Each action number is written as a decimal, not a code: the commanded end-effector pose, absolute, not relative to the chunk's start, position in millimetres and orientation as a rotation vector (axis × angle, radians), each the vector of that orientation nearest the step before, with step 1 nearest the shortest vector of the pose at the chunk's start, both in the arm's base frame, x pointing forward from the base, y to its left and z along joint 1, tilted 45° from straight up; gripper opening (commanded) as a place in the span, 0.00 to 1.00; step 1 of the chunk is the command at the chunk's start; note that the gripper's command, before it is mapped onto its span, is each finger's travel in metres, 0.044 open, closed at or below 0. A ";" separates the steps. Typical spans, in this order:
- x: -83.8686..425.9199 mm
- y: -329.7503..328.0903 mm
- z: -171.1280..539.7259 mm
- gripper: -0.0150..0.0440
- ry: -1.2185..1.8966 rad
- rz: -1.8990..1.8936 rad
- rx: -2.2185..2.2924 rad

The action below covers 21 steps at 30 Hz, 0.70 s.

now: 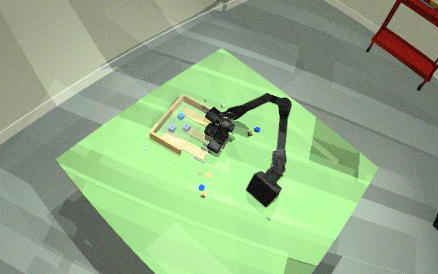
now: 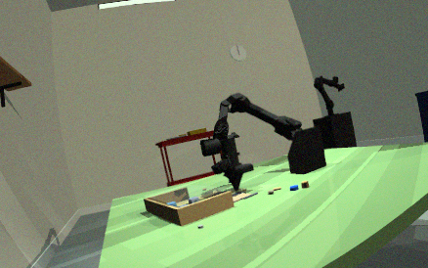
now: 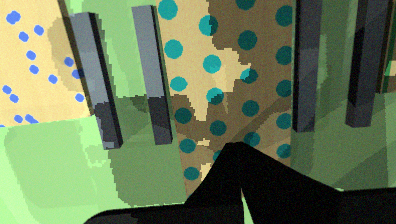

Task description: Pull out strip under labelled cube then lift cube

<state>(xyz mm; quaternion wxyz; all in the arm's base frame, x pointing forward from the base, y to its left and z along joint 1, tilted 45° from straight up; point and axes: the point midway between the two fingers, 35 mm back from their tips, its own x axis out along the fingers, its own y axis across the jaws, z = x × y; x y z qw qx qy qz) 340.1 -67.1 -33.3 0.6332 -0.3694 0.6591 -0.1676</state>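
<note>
Wrist view: where's the dotted strip (image 1: 196, 135) (image 3: 212, 64)?

Between dark rails (image 3: 146, 60), below the gripper (image 1: 217, 131) (image 2: 236, 188) (image 3: 234, 150), closed on nothing

And the cube?

In the tray (image 1: 166, 143) (image 2: 206, 209); label unreadable

Next?

Probably pulling: press, drag straight outward

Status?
Gripper shut, at teal-dotted strip. Dark rails flank strip. Labelled cube: can't tell which.
</note>
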 end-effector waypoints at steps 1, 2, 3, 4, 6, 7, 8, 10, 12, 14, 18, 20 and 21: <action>325.0 -74.1 -35.5 0.25 1.535 -0.386 -0.856; 323.6 -74.4 -35.2 0.25 1.535 -0.386 -0.856; 322.1 -74.8 -35.0 0.25 1.535 -0.386 -0.856; 320.7 -75.1 -34.8 0.25 1.535 -0.386 -0.856; 317.8 -75.8 -34.4 0.25 1.535 -0.385 -0.856; 316.4 -76.1 -34.2 0.25 1.535 -0.385 -0.856; 315.0 -76.5 -34.0 0.25 1.535 -0.385 -0.856; 312.2 -77.1 -33.6 0.25 1.536 -0.385 -0.856; 309.4 -77.8 -33.1 0.25 1.536 -0.385 -0.856; 306.6 -78.4 -32.7 0.25 1.536 -0.385 -0.856; 301.1 -79.7 -31.9 0.25 1.536 -0.385 -0.856; 298.4 -80.3 -31.5 0.25 1.536 -0.385 -0.856; 297.1 -80.7 -31.3 0.25 1.537 -0.385 -0.856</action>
